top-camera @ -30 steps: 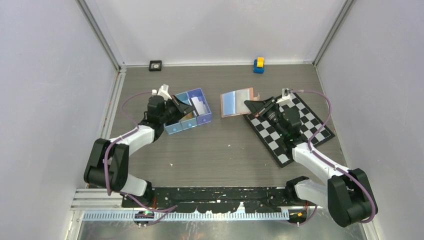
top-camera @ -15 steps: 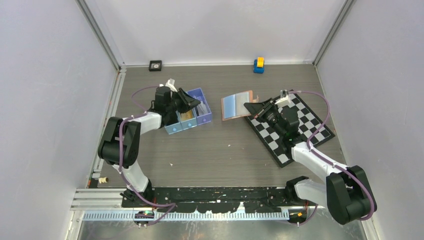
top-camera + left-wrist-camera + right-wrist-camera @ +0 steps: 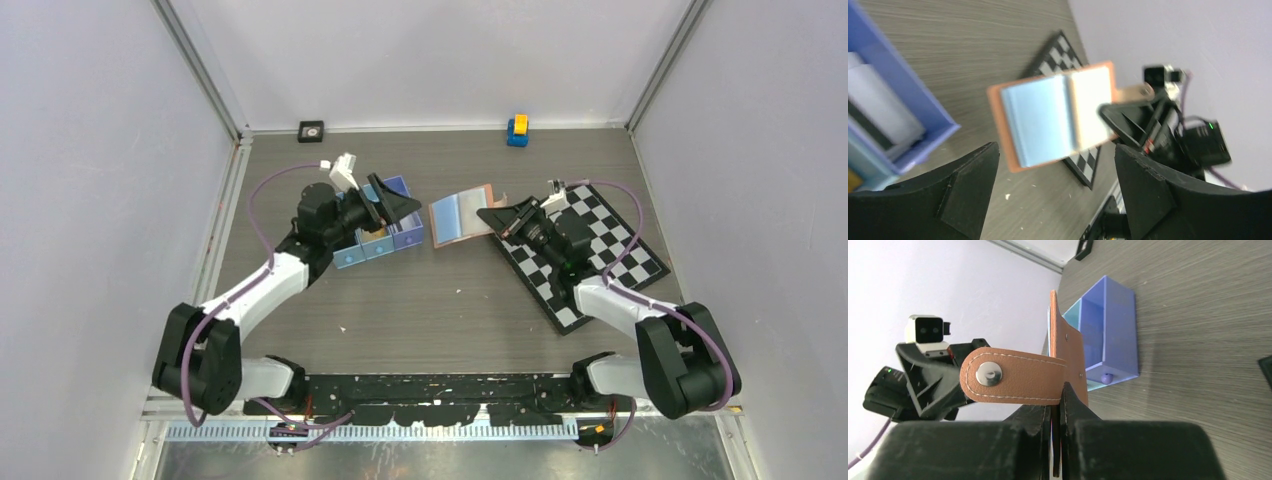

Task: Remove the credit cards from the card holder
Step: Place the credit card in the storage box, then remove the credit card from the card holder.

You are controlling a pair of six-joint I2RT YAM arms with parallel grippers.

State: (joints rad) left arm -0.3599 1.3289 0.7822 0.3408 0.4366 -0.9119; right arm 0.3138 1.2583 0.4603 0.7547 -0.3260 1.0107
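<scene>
**A:** Where is the card holder?

**B:** Just to the right of the blue tray, clear of its end wall. It is spread open, with its pale blue lining turned toward the tray and its tan outside turned away. The right gripper has it pinched by the edge farthest from the tray, jaws clamped tight on the leather.

**A:** And the strap?

**B:** In the right wrist view it sticks out sideways just above the fingertips, and its snap stud shows plainly.

**A:** Any credit cards in sight?

**B:** One pale credit card with a dark stripe lies in a compartment of the tray. I cannot tell whether the holder's pockets have any in them.

**A:** What about the left gripper?

**B:** It hangs over the tray's right end and points at the open holder. Its jaws are spread wide with nothing between them, and it is not touching the holder.

**A:** What else is on the desk?

**B:** A checkered board lies farther right of the tray, beyond the holder and under the right arm. A small yellow and blue block sits well beyond the tray at the far edge.
</scene>
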